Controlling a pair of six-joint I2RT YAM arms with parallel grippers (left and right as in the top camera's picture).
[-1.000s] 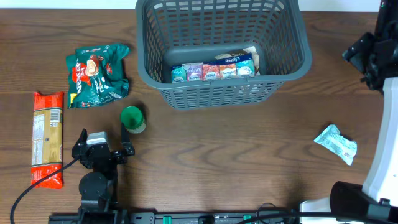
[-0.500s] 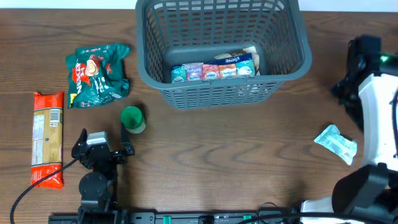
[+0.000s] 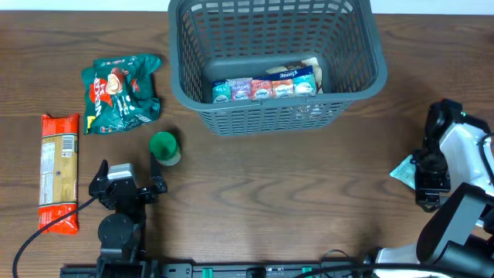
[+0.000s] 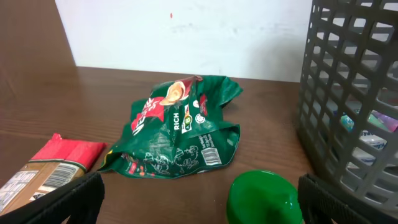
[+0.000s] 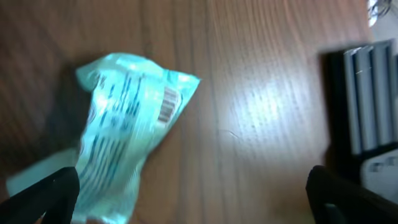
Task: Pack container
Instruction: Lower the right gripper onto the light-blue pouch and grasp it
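Hovering right hand point(image 5: 193, 200) spread over teal packet point(image 5: 124, 134), well apart from container point(image 3: 262, 116), left hand point(image 4: 202, 202) spread too

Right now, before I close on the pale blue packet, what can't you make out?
Pale blue crinkled plastic packet: blurred in the right wrist view, print unreadable; overhead, the right arm covers most of it.
Right fingers: cut off by the right wrist view's lower edge; contact with the packet unclear.
Dark grey slotted plastic basket: overhead, its near wall hides what lies beneath the row of small packs.
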